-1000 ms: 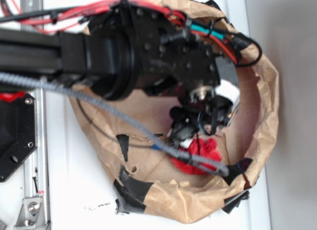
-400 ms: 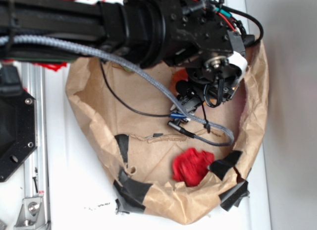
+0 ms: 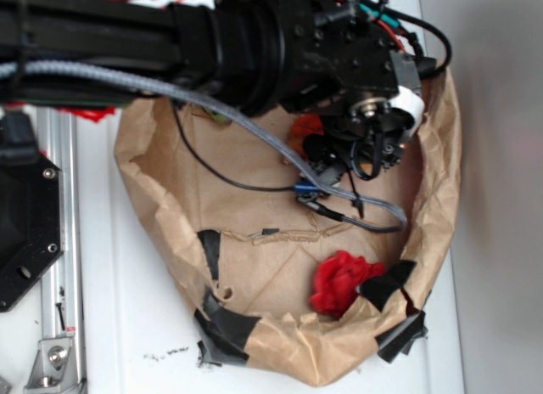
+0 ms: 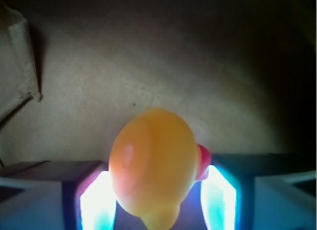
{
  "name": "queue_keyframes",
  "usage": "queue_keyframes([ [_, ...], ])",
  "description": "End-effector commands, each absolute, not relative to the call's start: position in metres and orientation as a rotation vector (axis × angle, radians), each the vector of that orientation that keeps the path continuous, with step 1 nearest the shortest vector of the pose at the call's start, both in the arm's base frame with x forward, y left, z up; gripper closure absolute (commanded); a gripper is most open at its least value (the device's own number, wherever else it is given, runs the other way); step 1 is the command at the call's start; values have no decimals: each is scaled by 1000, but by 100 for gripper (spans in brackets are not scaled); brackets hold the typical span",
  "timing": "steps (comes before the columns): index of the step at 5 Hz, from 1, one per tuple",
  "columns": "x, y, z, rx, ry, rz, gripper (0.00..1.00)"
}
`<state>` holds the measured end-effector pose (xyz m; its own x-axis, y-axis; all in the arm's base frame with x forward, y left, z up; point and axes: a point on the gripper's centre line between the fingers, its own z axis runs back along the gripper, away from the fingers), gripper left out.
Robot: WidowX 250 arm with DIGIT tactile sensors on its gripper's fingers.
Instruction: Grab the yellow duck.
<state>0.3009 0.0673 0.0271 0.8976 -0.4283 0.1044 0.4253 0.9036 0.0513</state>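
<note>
Now, step in hand: closing in on the yellow duck (image 4: 153,165) inside the brown paper bag (image 3: 254,275).
Duck's place: on the bag's paper floor, sitting between the two fingers (image 4: 96,200), red beak toward the right one.
Pincer (image 4: 156,202): spread wide, a finger on each side of the duck; contact cannot be told.
Next move: likely squeeze shut on the body, then lift clear.
Nearby: a red toy (image 3: 344,279) lies well apart, near the bag's rim.

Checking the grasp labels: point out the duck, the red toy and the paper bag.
duck (image 4: 151,163), wrist view, middle of its yellow body between the jaws.
red toy (image 3: 341,282), exterior view, centre of the toy.
paper bag (image 3: 441,190), exterior view, right rim.
</note>
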Motion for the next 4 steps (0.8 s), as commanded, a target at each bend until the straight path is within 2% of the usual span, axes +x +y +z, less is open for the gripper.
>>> queue_keyframes([
  [1,296,8,132,155,-254,-348,100],
  [2,283,-7,181,174,-156,-182,100],
  [3,277,-8,185,84,-73,34,100],
  [4,273,-4,177,65,-73,170,100],
])
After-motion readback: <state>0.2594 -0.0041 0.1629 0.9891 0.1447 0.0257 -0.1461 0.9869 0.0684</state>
